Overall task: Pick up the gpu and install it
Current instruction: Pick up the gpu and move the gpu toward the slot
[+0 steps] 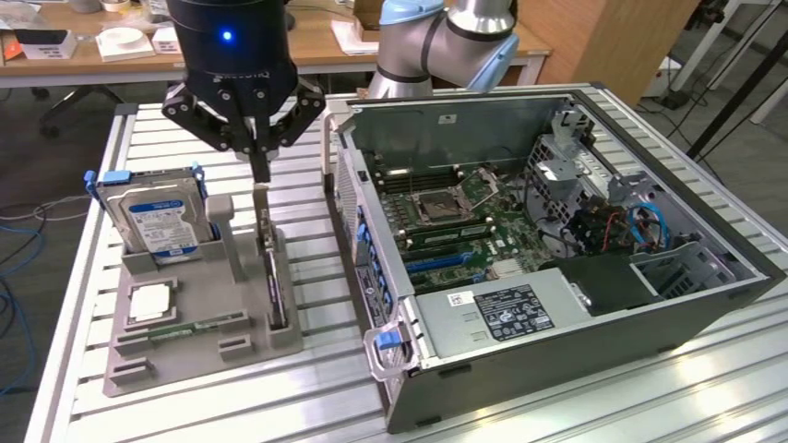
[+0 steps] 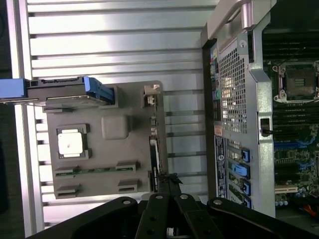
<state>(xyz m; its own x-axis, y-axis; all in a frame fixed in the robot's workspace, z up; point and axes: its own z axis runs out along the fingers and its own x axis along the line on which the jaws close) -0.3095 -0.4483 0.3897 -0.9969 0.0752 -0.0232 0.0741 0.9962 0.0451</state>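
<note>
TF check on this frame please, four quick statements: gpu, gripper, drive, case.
1. The gpu is already seated in the PC case. False: it stands on edge in the grey tray, beside the case.
2. The hard drive stands upright in the same tray. True.
3. The gripper is wide open. False: it is shut on nothing.
4. The case lies with its side open, and the motherboard is exposed. True.
</note>
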